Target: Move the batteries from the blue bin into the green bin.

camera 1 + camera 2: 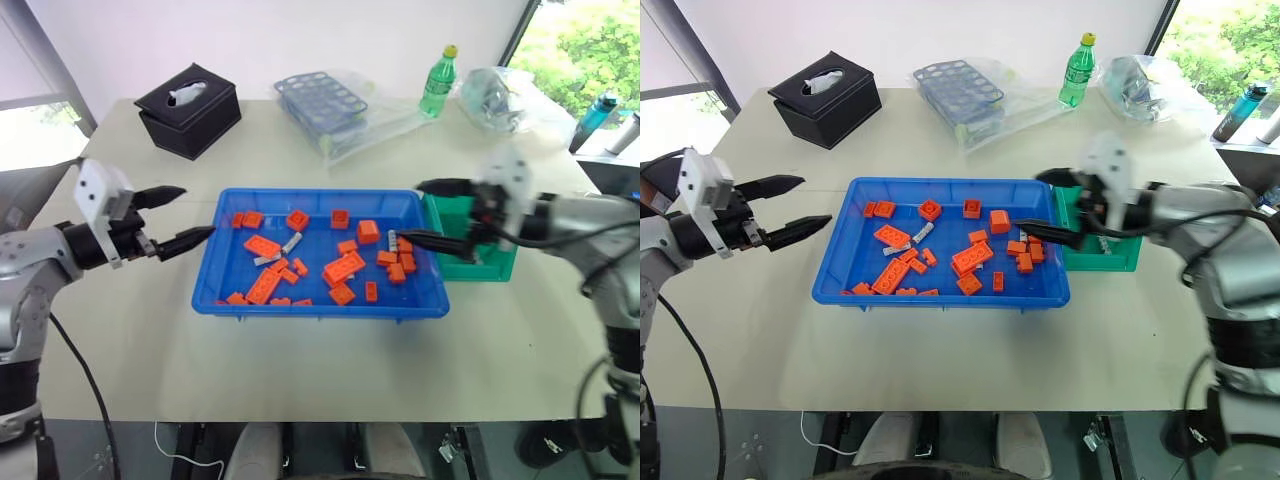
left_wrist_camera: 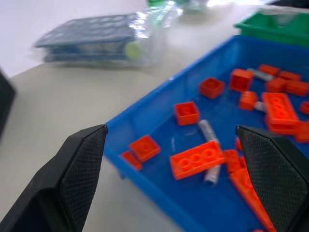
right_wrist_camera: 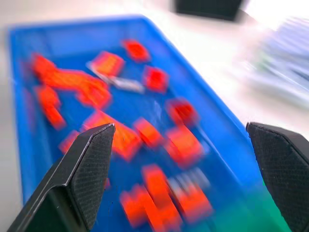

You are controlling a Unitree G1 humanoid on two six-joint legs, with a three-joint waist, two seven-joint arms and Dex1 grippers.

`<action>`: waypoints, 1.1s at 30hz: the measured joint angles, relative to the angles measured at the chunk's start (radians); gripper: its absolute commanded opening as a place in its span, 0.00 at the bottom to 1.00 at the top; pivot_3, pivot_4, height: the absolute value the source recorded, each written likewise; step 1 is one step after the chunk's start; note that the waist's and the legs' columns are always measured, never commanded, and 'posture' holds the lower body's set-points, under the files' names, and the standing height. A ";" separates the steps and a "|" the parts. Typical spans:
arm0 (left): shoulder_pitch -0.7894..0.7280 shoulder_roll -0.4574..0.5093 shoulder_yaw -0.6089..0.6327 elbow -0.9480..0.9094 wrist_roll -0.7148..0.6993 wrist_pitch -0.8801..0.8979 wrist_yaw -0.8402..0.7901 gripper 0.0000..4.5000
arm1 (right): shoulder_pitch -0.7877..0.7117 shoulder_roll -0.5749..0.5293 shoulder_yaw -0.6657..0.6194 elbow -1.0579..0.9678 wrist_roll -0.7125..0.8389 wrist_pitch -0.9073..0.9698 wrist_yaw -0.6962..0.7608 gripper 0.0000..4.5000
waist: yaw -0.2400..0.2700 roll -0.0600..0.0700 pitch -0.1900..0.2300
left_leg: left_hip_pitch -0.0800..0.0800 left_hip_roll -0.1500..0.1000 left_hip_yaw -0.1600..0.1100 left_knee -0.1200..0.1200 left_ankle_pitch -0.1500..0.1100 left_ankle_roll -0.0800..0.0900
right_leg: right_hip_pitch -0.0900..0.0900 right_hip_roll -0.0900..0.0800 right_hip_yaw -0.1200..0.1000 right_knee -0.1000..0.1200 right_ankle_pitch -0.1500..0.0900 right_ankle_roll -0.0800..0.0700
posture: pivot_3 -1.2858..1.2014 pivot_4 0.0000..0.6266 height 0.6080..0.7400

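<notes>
In the blue bin (image 1: 320, 298), batteries (image 1: 291, 242) between spread left claw (image 1: 182, 217) and spread right claw (image 1: 424, 212), both empty.

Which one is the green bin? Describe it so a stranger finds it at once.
Find the wide blue bin full of orange bricks at the table's middle. Against its right-hand end sits the green bin, smaller and deeper. The green bottle is far back, tall and yellow-capped.

Glossy plastic blue bin (image 1: 215, 290) holds silvery metal batteries (image 1: 292, 242) among matt plastic bricks (image 1: 344, 268).
</notes>
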 measured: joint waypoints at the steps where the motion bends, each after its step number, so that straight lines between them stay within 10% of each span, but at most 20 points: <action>1: 0.002 0.015 -0.008 -0.020 -0.006 0.005 -0.027 0.99 | -0.048 0.046 0.055 0.003 -0.001 0.035 -0.010 1.00 | 0.001 0.000 0.000 | -0.001 0.000 0.000 0.000 0.001 -0.001 | -0.001 0.000 0.000 0.001 0.000 0.000 | 0.52 0.24 0.94; 13: 0.055 0.110 0.021 -0.042 -0.046 0.022 -0.149 0.99 | -0.281 0.597 0.398 0.313 -0.209 0.131 -0.279 1.00 | -0.001 -0.001 0.000 | -0.017 -0.004 0.001 0.003 0.004 -0.006 | -0.023 -0.001 0.000 0.014 0.002 -0.004 | 0.52 0.24 0.94; 30: 0.087 0.102 0.045 -0.066 -0.047 0.030 -0.095 0.99 | -0.358 0.784 0.356 0.754 -0.350 -0.008 -0.369 1.00 | -0.027 -0.001 0.000 | -0.016 -0.007 0.000 0.004 0.004 -0.006 | -0.026 -0.003 0.000 0.026 0.002 -0.004 | 0.52 0.24 0.94; 33: 0.087 0.102 0.045 -0.067 -0.047 0.030 -0.087 1.00 | -0.358 0.787 0.341 0.790 -0.361 -0.012 -0.368 0.81 | -0.028 -0.001 0.000 | -0.016 -0.007 0.000 0.004 0.005 -0.006 | -0.026 -0.003 0.000 0.026 0.002 -0.004 | 0.52 0.24 0.94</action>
